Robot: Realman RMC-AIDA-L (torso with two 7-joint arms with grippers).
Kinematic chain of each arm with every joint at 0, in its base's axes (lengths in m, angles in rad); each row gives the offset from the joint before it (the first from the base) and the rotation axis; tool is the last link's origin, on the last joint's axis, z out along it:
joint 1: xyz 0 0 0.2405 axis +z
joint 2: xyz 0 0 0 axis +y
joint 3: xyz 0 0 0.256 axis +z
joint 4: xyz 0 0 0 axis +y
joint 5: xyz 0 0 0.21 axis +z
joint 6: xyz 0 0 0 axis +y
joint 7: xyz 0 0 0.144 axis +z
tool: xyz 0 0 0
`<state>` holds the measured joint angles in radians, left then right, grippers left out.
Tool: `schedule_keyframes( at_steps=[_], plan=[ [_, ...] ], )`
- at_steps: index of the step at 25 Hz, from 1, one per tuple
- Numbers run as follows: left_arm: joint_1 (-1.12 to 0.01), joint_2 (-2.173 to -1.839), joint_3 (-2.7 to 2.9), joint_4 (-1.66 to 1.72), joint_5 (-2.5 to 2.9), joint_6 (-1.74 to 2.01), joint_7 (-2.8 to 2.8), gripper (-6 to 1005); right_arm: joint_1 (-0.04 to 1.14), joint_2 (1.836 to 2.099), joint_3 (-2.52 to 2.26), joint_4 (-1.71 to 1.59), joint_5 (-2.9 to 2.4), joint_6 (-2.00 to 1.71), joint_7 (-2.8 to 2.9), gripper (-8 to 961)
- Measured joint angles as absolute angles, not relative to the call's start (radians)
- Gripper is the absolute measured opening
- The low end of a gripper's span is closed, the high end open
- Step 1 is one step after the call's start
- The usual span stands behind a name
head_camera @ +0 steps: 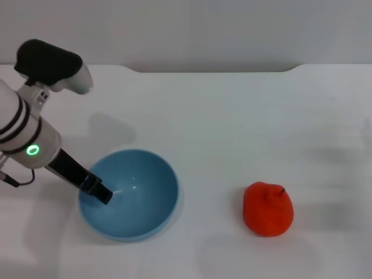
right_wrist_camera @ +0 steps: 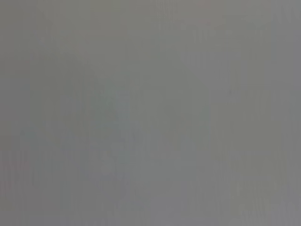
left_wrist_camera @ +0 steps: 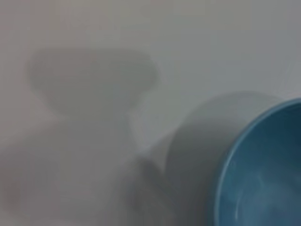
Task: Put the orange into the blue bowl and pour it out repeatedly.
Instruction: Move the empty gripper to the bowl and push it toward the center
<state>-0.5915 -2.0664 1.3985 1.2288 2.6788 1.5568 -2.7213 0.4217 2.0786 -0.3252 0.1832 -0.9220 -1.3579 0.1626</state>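
Note:
The blue bowl (head_camera: 152,195) stands upright on the white table at the front left, with nothing in it. My left gripper (head_camera: 102,196) reaches down over the bowl's left rim. One black finger (head_camera: 96,188) lies inside the bowl against the wall, and the jaws are open. The left wrist view shows part of the bowl (left_wrist_camera: 263,179) and its shadow on the table. The orange (head_camera: 268,208), orange-red and lumpy with a small dark stem nub, lies on the table to the right of the bowl, well apart from it. My right gripper is out of view.
The white table (head_camera: 232,116) runs back to a grey wall with a notched far edge. The right wrist view shows only a plain grey surface.

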Motion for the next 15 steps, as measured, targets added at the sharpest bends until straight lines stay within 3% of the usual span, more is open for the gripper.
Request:
schedule_keyframes(
  at_steps=[5,10,15],
  plan=[
    [-0.606,-2.068,1.396,1.201,2.676,1.555,-2.735,705,0.422,2.079,-0.325,0.182,-0.922,-1.358,0.163,595],
    [-0.611,-2.068,1.393,1.199,2.674,1.559,-2.737,480,0.422,2.079,-0.325,0.180,-0.922,-1.358,0.163,595],
    [-0.616,-2.069,1.398,1.191,2.674,1.560,-2.739,372,0.422,2.079,-0.325,0.179,-0.922,-1.358,0.163,595]
  ],
)
